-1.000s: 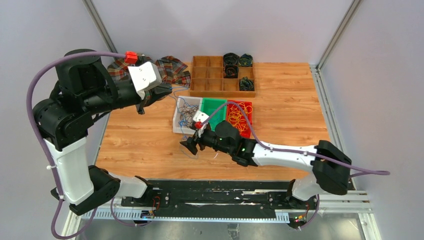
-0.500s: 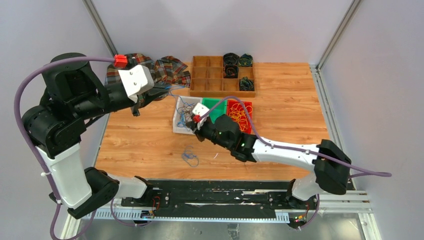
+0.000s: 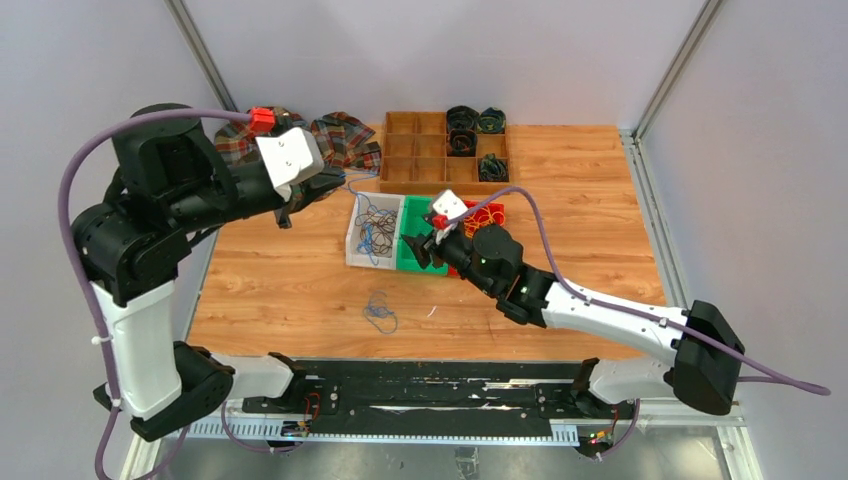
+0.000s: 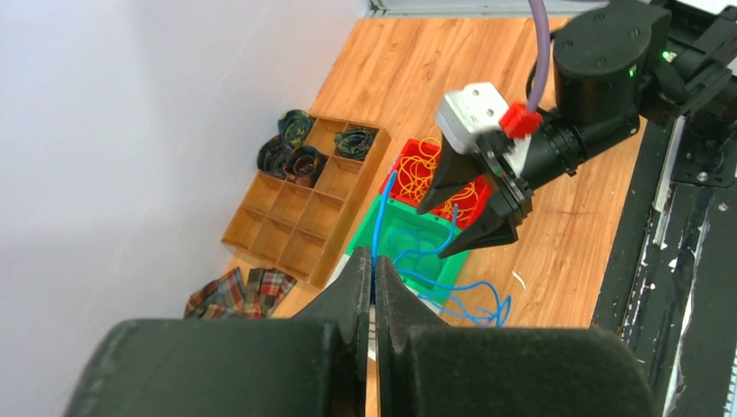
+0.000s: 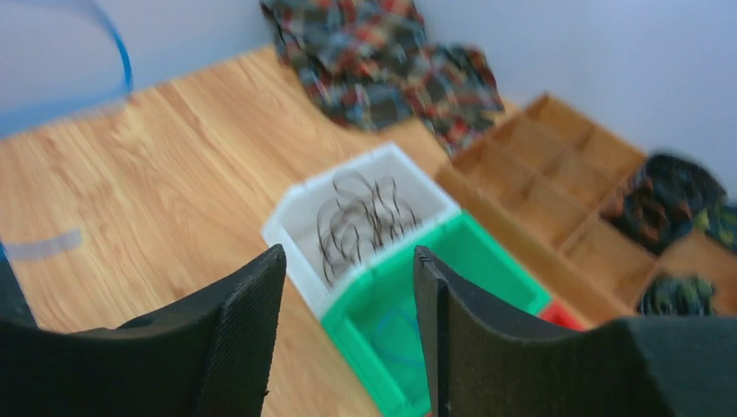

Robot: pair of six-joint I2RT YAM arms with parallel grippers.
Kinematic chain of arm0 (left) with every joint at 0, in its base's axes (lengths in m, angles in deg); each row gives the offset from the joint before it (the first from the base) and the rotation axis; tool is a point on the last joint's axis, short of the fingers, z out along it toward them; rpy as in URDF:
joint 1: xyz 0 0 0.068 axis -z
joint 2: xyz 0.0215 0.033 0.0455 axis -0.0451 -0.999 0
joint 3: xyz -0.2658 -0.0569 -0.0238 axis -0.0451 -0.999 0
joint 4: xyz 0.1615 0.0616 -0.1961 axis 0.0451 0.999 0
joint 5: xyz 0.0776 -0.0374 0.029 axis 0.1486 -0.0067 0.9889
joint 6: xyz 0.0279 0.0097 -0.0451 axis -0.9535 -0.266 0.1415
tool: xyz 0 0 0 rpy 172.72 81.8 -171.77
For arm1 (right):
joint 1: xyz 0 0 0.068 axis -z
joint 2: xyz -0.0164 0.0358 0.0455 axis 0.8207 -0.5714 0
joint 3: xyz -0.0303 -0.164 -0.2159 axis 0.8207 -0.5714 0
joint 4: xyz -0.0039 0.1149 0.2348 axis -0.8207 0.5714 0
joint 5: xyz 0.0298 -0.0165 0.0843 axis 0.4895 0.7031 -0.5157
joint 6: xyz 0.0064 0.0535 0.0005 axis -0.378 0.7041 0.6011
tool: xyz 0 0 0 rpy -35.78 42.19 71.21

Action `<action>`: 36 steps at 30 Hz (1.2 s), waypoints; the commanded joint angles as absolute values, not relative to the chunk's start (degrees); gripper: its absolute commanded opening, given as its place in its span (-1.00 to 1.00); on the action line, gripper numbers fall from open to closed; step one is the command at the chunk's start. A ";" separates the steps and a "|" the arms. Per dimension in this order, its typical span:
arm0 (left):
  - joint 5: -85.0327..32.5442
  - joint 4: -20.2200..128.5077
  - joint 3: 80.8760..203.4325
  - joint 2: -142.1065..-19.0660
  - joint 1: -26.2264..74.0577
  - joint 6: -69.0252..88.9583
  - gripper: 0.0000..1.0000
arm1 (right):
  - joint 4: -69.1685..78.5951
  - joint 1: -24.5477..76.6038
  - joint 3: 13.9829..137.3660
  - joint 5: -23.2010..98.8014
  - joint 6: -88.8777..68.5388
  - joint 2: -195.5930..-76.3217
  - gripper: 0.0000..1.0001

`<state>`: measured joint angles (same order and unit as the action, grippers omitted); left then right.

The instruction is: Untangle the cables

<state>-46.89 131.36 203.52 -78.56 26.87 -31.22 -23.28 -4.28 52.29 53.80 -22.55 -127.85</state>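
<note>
Cables [image 3: 374,226] lie heaped in the white bin [image 3: 353,240]; left gripper [image 4: 374,271] pinches a blue cable [image 4: 380,217], right gripper [image 5: 348,256] spread above green bin [image 3: 415,212].

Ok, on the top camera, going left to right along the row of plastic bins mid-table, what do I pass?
White bin holding dark cables → green bin, the right gripper over its near end → red bin with yellow loops.
</note>
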 commanded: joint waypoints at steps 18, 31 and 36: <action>-47.37 112.31 190.19 -93.69 27.30 -25.73 -0.99 | -21.51 -2.06 35.80 78.05 -20.06 -111.15 0.20; -38.93 107.10 191.21 -108.43 27.21 -30.65 -0.99 | -14.80 1.03 36.83 79.97 -19.13 -108.93 0.21; -37.45 103.94 186.89 -108.88 27.21 -31.95 -0.99 | -14.83 2.38 37.06 79.37 -19.04 -108.40 0.24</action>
<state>-39.41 108.63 188.74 -109.65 26.87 -30.21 -15.13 0.94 34.93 79.09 -20.12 -109.09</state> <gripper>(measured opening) 0.017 0.614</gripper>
